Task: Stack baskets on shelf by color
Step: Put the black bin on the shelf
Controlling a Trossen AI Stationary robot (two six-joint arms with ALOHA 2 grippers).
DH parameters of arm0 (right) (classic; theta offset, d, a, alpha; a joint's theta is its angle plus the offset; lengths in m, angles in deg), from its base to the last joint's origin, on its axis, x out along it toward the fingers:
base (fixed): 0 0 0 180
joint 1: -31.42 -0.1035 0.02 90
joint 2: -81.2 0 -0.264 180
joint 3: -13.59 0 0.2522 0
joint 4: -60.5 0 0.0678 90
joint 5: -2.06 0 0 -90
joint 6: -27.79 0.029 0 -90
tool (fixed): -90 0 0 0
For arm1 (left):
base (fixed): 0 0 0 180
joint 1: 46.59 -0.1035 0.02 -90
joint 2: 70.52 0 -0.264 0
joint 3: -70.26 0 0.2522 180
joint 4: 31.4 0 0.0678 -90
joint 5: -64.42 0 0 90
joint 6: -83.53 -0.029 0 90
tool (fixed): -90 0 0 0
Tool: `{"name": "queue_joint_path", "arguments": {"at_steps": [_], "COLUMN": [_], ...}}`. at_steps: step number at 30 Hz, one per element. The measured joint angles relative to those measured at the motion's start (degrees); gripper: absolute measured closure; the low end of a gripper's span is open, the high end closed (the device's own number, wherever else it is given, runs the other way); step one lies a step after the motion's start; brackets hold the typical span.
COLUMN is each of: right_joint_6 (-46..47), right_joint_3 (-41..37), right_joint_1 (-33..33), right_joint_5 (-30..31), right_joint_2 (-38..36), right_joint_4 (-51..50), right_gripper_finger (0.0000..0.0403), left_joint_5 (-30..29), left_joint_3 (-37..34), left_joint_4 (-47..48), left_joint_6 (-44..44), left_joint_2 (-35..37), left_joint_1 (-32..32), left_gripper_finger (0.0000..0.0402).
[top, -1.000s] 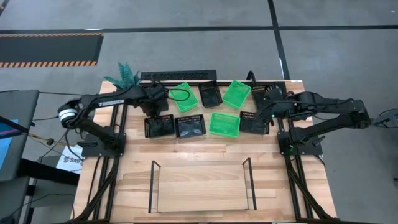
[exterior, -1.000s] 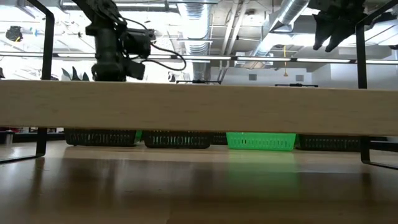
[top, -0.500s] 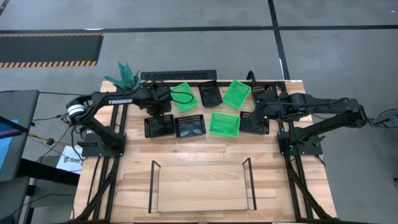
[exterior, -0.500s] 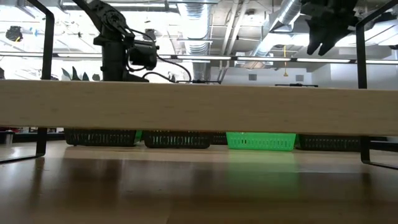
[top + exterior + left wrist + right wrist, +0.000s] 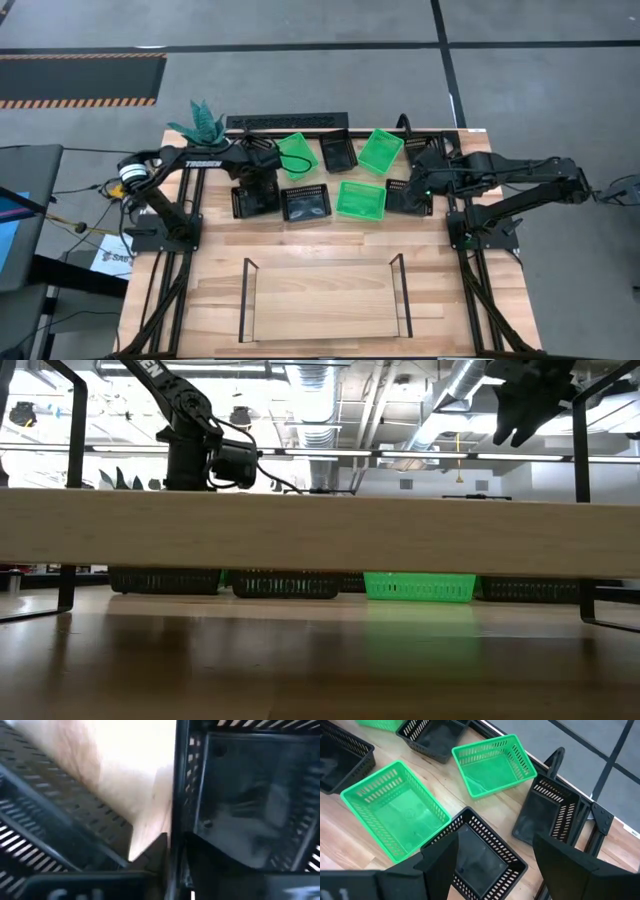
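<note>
Here the right gripper (image 5: 487,857) hangs spread wide above a black mesh basket (image 5: 480,857); the left gripper (image 5: 262,172) sits low over another black basket (image 5: 256,202), its grip unreadable.

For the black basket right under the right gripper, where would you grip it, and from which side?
Take the black basket by its rim, one finger inside the mesh wall and one outside, coming straight down. It sits upright and open-topped on the table, and the wall nearest the right gripper looks clear. Probably avoid the side toward the green basket, which lies close alongside.
</note>
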Motion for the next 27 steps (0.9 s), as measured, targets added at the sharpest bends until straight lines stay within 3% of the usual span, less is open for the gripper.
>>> {"name": "queue_joint_path", "arguments": {"at_steps": [9,23,27], "right_joint_6": [0.0,-1.3,-1.4], "right_joint_3": [0.0,0.0,0.0], "right_joint_1": [0.0,0.0,0.0], "right_joint_5": [0.1,0.2,0.1], "right_joint_2": [0.0,0.0,0.0], "right_joint_4": [0.6,3.3,3.3], "right_gripper_finger": [0.0121,0.0121,0.0121], "left_joint_5": [-0.5,-0.3,3.8], "left_joint_3": [1.6,13.6,16.6], "left_joint_4": [5.4,16.5,19.5], "left_joint_6": [11.1,24.3,32.0], "left_joint_2": [2.1,7.4,9.3], "left_joint_1": [0.0,0.3,0.5], "left_gripper_finger": [0.0400,0.0401,0.0401]}}
